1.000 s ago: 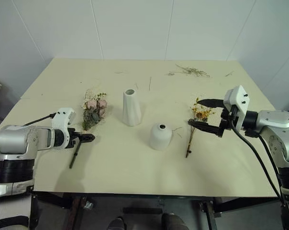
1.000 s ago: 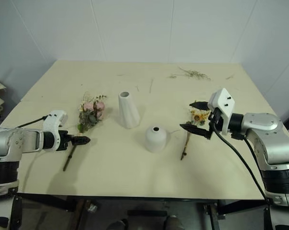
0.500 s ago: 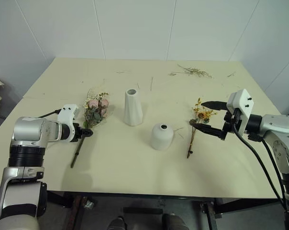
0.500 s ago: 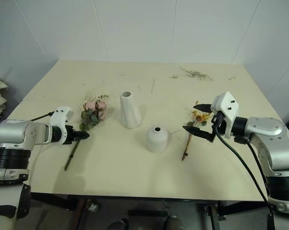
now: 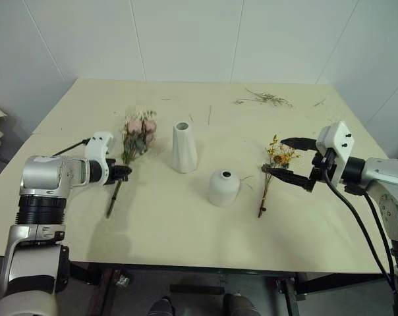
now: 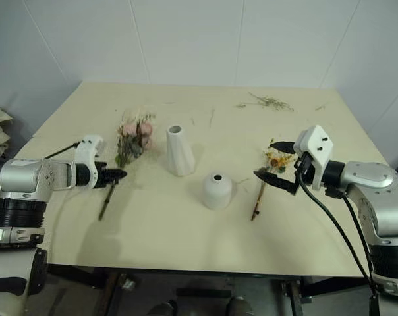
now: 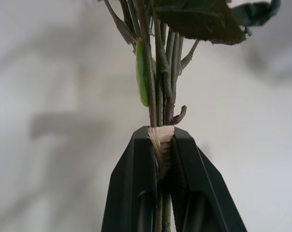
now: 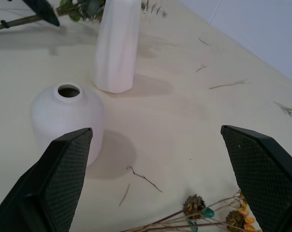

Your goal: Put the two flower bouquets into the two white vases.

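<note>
**Rose bunch pinched at its binding, yellow sprig not yet taken**

You had the left gripper (image 7: 160, 145) with its jaws clamped on the rose bouquet (image 5: 138, 133), right on the pale raffia wrap around the stems. That looked the sound place to hold: the stems were bundled and stiff there, while the pink heads and dry leaves above seemed light, brittle and likely to shed if squeezed. The bunch hung at a slant beside the tall cone vase (image 5: 184, 147), its stem end trailing toward the bench (image 5: 186, 230).

Your right gripper (image 5: 288, 159) stood with its jaws wide apart, well above the yellow sprig (image 5: 271, 172), which lay flat on the bench. It looked thin and floppy; I would take it low on the bare stem, clear of the flowers.

Both the tall vase and the short dome vase (image 5: 223, 187) stood upright with nothing in them. Their mouths were small, so the stems would need to enter nearly straight.
</note>
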Robot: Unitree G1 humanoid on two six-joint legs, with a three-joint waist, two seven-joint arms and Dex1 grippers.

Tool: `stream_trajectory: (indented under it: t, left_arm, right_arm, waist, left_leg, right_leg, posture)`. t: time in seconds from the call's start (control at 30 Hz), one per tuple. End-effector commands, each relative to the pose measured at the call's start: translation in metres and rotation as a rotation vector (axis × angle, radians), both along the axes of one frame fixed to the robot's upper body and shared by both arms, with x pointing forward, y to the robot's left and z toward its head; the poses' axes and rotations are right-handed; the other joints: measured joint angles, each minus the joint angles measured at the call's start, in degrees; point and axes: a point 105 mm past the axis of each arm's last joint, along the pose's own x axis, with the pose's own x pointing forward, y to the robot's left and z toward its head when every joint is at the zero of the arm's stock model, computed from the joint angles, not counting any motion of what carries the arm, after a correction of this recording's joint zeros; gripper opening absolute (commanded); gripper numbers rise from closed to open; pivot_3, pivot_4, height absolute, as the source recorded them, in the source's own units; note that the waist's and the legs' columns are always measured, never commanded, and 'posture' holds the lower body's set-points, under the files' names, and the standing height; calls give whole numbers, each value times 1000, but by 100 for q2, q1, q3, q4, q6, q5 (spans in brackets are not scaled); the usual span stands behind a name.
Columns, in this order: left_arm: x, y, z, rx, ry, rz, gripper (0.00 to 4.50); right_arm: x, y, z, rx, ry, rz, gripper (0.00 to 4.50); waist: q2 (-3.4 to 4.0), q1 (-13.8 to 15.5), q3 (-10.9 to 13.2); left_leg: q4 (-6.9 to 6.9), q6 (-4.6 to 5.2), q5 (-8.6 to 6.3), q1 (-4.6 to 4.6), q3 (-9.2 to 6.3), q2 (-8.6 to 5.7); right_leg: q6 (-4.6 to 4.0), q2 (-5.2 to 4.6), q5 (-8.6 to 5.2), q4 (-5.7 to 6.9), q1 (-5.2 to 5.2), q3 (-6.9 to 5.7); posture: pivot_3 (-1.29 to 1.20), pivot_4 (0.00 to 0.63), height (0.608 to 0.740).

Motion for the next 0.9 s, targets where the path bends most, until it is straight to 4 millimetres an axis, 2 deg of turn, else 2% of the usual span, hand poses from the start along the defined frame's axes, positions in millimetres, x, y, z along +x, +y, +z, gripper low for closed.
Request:
stream_trajectory:
  t: [0.03, 0.1, 0.17, 0.27, 0.37, 0.57, 0.9]
  left_arm:
    - [18, 5, 63, -63, -343, 26, 79]
    - [24, 4, 91, -73, -529, 12, 79]
    - [27, 4, 100, -77, -601, 10, 79]
    - [31, 2, 133, -123, -796, 0, 79]
    - [25, -14, 173, -243, -1037, -97, 79]
    - [25, -52, 200, -409, -1123, -300, 79]
    - [8, -97, 216, -684, -1210, -582, 79]
  right_arm:
    - [-10, -3, 23, 34, -90, 8, 4500]
    - [-14, -3, 28, 73, -94, 21, 4500]
    - [-17, -3, 28, 82, -89, 23, 4500]
    - [-21, -5, 31, 128, -75, 22, 4500]
    - [-24, -8, 35, 151, -84, 8, 4500]
    - [-31, -5, 32, 152, -81, -6, 4500]
    - [-41, -9, 38, 237, -38, -60, 4500]
  waist:
    - [0, 7, 0]
    - [-1, 15, 0]
    - [-2, 6, -1]
    - [-3, 12, -2]
    - [-4, 27, -1]
    - [-7, 22, -1]
    - [-9, 4, 0]
  left_leg:
    - [0, 0, 0, 0, 0, 0]
    - [1, -1, 1, -1, -1, 0]
    - [3, -3, 2, -3, 0, 0]
    - [2, -2, 1, -3, 2, -1]
    - [6, -1, 1, -5, 2, -2]
    - [14, 4, -2, -12, 2, -7]
    - [18, 5, -2, -12, 2, -6]
  right_leg:
    - [0, 0, 0, 0, 0, 0]
    - [0, 0, 1, 1, -1, -1]
    - [3, 0, 3, -3, 0, -1]
    - [5, -2, 5, -8, 2, 0]
    - [8, -2, 6, -8, 2, 0]
    - [17, -4, 12, -19, 9, 0]
    - [18, -2, 12, -10, 7, 0]
  posture:
    - [0, 150, 740]
    - [0, 150, 740]
    - [0, 150, 740]
    - [0, 150, 740]
    - [0, 150, 740]
    - [0, 150, 740]
    - [0, 150, 740]
